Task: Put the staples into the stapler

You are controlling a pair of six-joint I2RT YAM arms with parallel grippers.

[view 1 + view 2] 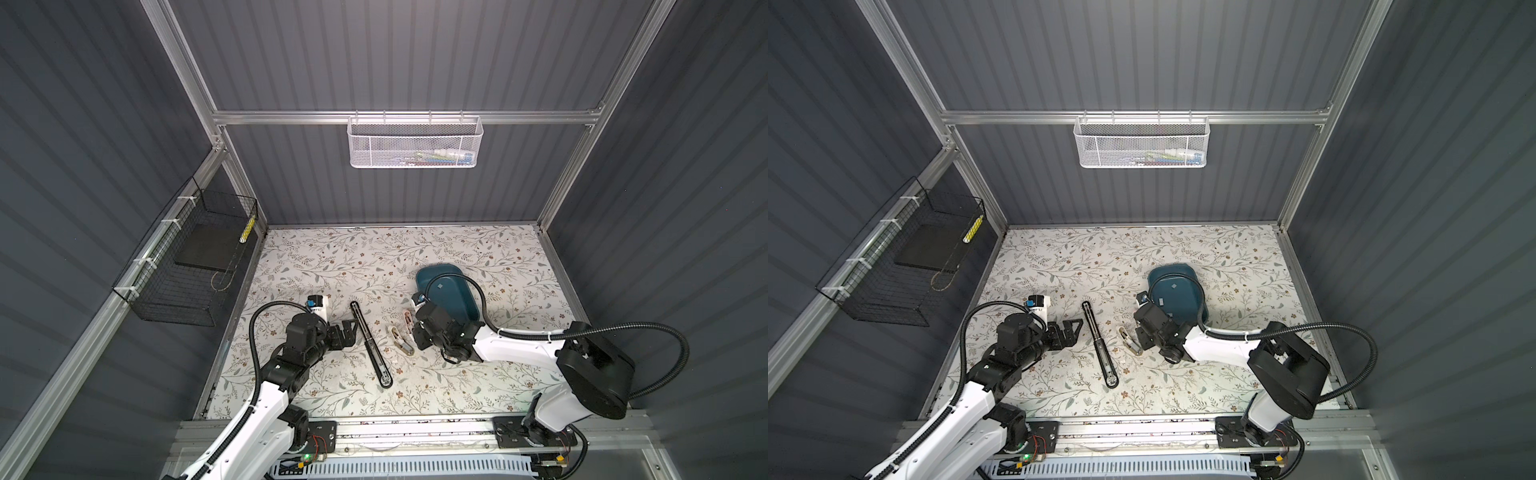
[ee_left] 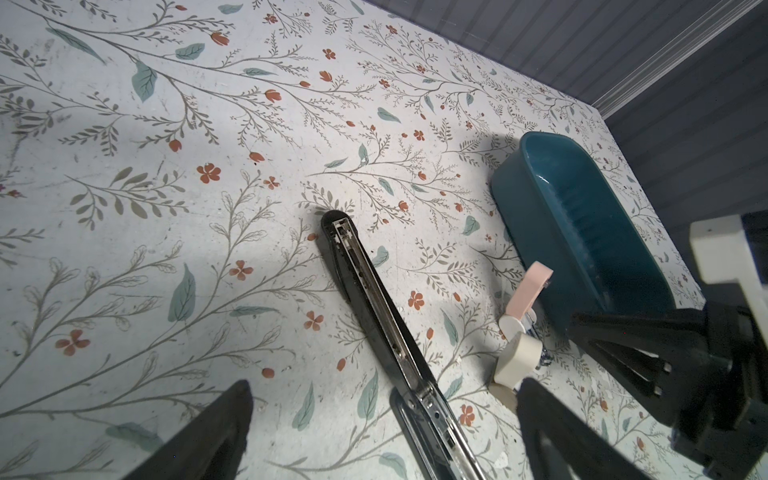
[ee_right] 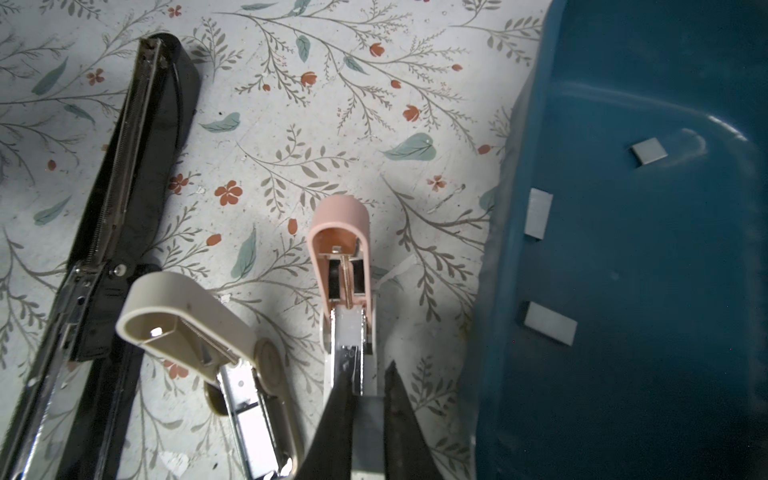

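**Right claw** (image 3: 368,370): jaws pinched narrow on a grey staple strip (image 3: 368,432). In the right wrist view it shows as a flat bar between the two dark fingers. I judge it a strip by its colour and shape, which match the loose ones.

**Key relation:** the strip's long axis runs straight out along the claw's own line. The pink stapler (image 3: 340,220) lies directly ahead on that line, opened flat on the counter (image 3: 332,124).
- Its chrome magazine channel (image 3: 353,357) is the near part, right at the fingertips, and the pink lid lies beyond.
- Strip and channel look parallel and nearly in line.
- Cannot tell whether the strip's front end sits in the channel or only over it, because the fingers hide the join.

**Judgement:** the step in hand is seating the strip.
- The next move depends on keeping the two axes matched while the strip goes down into the channel.
- A slight twist would likely catch an edge on the channel wall.

**Remaining staples** (image 3: 548,322): three loose strips lie in the blue tray (image 3: 623,395), off to one side of the claw and apart from it.

**Neighbours:**
- The beige stapler (image 3: 187,307) is also opened and sits just beside the pink one, on the side away from the tray.
- The long black stapler (image 3: 141,166) lies beyond that, opened flat.

**Left claw** (image 1: 348,330): jaws wide and empty.
- In both top views it is just beside the black stapler, on the side away from the pink one and well apart from it.
- The right arm is clearly the nearer one for this move.
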